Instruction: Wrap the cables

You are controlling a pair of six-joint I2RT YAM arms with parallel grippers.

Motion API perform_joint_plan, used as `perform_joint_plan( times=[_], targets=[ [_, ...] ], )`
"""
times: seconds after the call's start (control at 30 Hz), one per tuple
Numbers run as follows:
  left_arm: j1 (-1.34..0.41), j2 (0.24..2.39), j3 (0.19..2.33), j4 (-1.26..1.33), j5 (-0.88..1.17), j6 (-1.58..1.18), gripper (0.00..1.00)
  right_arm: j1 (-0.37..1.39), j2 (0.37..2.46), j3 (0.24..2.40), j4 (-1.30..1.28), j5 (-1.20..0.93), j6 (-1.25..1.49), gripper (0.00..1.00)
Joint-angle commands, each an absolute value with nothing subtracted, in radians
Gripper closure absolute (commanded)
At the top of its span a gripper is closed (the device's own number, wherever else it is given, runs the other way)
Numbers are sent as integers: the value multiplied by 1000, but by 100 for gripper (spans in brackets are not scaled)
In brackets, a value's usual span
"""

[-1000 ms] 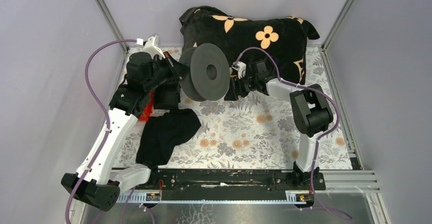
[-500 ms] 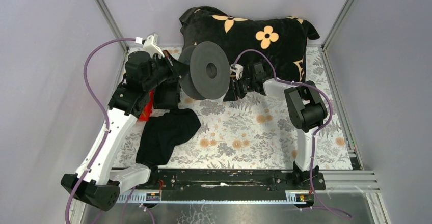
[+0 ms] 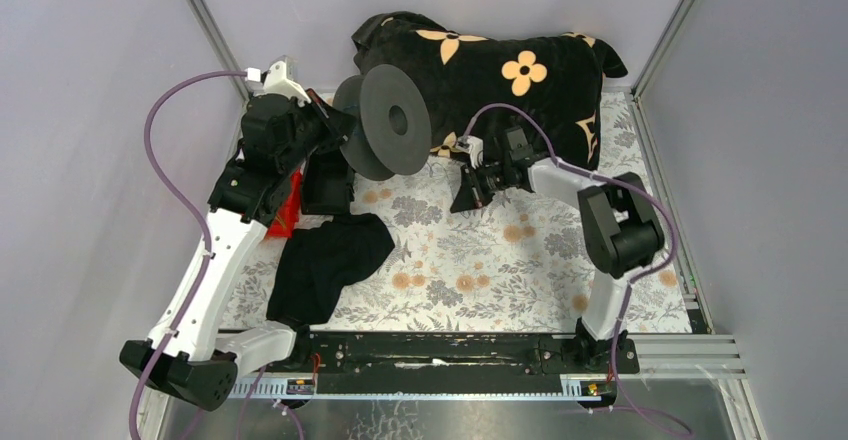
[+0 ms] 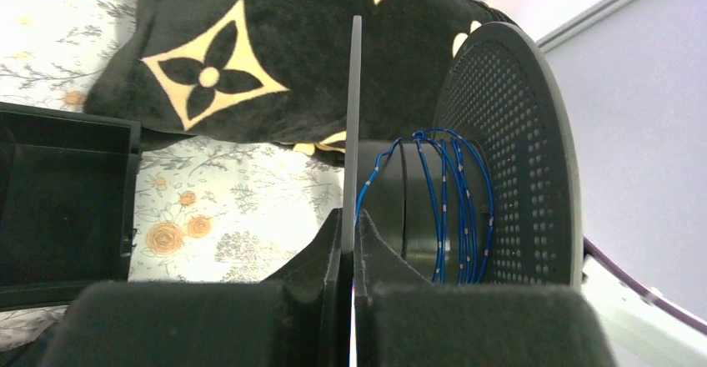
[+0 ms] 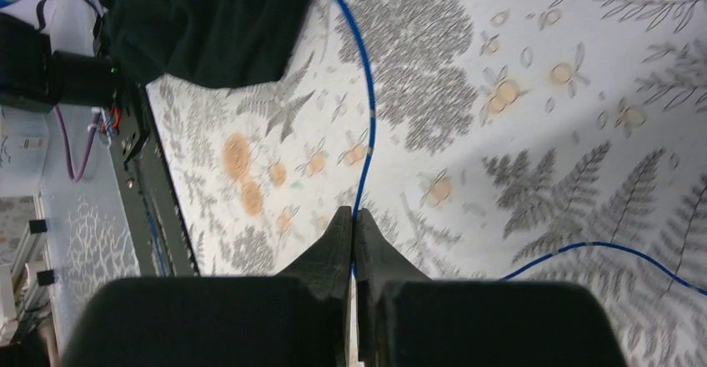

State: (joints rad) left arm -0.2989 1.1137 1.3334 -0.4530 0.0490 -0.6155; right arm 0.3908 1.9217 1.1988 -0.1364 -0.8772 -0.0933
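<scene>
The big black spool [image 3: 395, 135] hangs above the back left of the table. My left gripper [image 3: 345, 132] is shut on the rim of one flange [image 4: 356, 117], which shows edge-on between its fingertips [image 4: 350, 235]. Several turns of blue cable [image 4: 450, 208] lie round the hub, beside the perforated flange [image 4: 517, 150]. My right gripper [image 3: 468, 198] hovers low over the mat, to the right of the spool. It [image 5: 353, 217] is shut on the thin blue cable [image 5: 369, 117], which runs up and away from its tips. Another stretch of the cable [image 5: 584, 254] lies on the mat.
A black plush blanket with tan flowers [image 3: 500, 70] is bunched at the back. A black cloth [image 3: 325, 260] lies front left, with a black box [image 3: 328, 182] and a red item [image 3: 288, 210] under the left arm. The floral mat [image 3: 500, 260] covers the table.
The left gripper has carried the spool left and toward the back. The right gripper has closed on the blue cable and drawn away from the spool.
</scene>
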Motion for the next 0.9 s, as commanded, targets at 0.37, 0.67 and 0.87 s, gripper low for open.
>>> perform_joint_plan(
  times=[0.37,0.67,0.87],
  targets=[
    [-251,1164,1372,-399,-167,-644,100,465,1545,1019,-364,-904,-262,100],
    [-243,1189,1379,-364,-238,-603,100,618,1451,1037,-447,-907,-352,100],
    [-242,1195,1357,-343,-255,-554,100,694,1427,1123,-497,-929,-404,100]
  ],
)
